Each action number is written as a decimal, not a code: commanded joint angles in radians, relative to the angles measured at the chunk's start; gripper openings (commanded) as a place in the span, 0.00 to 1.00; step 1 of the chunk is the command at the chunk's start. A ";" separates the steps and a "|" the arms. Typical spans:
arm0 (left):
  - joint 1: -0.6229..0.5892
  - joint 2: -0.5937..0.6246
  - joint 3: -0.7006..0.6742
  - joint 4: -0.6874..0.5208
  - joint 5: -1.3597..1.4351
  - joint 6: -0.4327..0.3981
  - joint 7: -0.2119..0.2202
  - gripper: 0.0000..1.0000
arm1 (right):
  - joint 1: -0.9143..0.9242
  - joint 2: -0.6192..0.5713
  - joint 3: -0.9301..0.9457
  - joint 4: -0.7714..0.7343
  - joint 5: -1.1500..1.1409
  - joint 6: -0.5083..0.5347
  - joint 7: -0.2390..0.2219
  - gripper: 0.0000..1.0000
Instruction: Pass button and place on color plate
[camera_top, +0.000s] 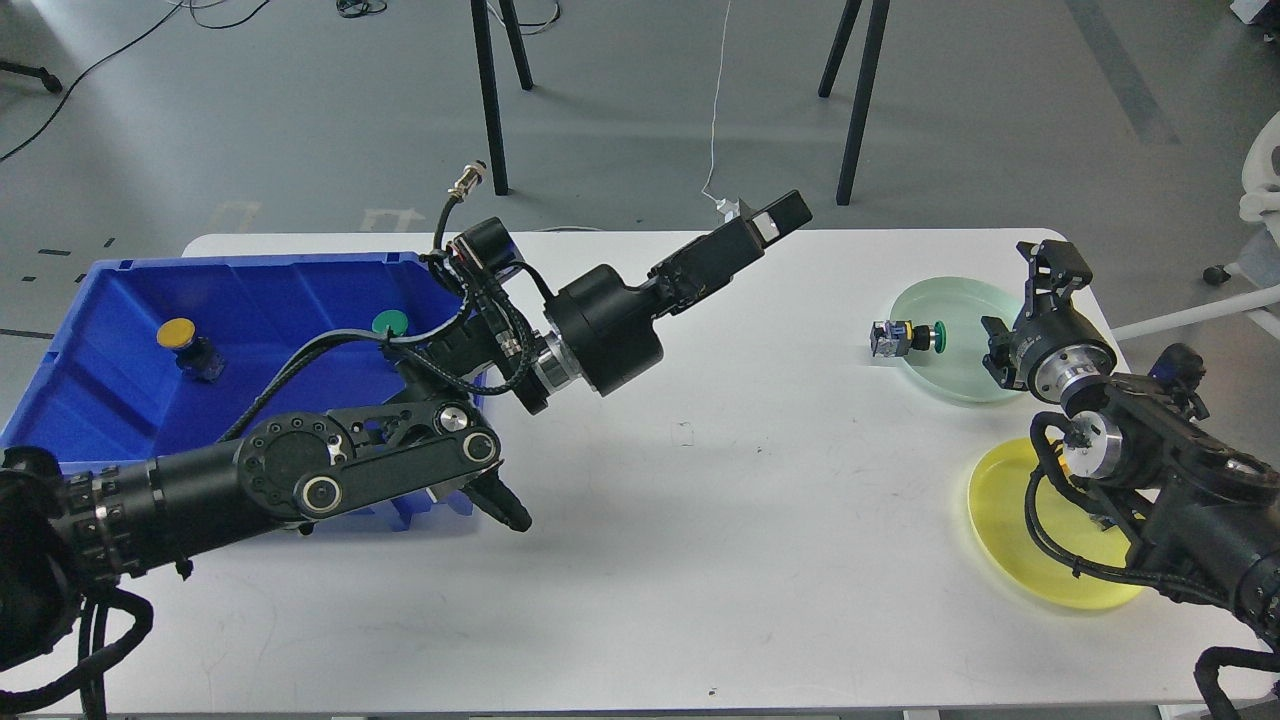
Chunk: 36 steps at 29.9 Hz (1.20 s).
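Observation:
A green-capped button (908, 338) lies on its side across the left rim of the pale green plate (960, 375). Its grey body hangs over the rim and its cap points right. My right gripper (1052, 264) is open and empty, raised just right of the plate and apart from the button. My left gripper (772, 220) reaches over the table's back middle and holds nothing I can see. Its fingers cannot be told apart. A yellow plate (1020, 545) lies at the front right, partly under my right arm.
A blue bin (120, 400) on the left holds a yellow-capped button (182, 343) and a green-capped button (388, 323). My left arm crosses over the bin's right side. Chair and table legs stand on the floor behind the white table (700, 520).

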<state>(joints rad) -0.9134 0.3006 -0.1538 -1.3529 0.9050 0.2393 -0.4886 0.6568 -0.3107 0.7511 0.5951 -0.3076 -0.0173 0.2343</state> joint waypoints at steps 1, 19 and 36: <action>-0.001 0.000 0.000 0.000 -0.005 0.000 0.000 0.80 | -0.002 -0.001 0.017 0.011 -0.001 -0.001 -0.003 0.99; 0.149 0.135 -0.363 -0.003 -0.216 -0.064 0.000 0.84 | -0.106 -0.060 0.258 0.461 0.001 0.112 0.008 0.99; 0.321 0.236 -0.619 0.336 -0.638 -0.728 0.000 0.85 | -0.184 0.001 0.335 0.546 0.001 0.506 0.149 0.99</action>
<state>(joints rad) -0.5968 0.5402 -0.7733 -1.0190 0.2695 -0.4863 -0.4887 0.4784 -0.3201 1.0783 1.1486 -0.3069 0.4883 0.3743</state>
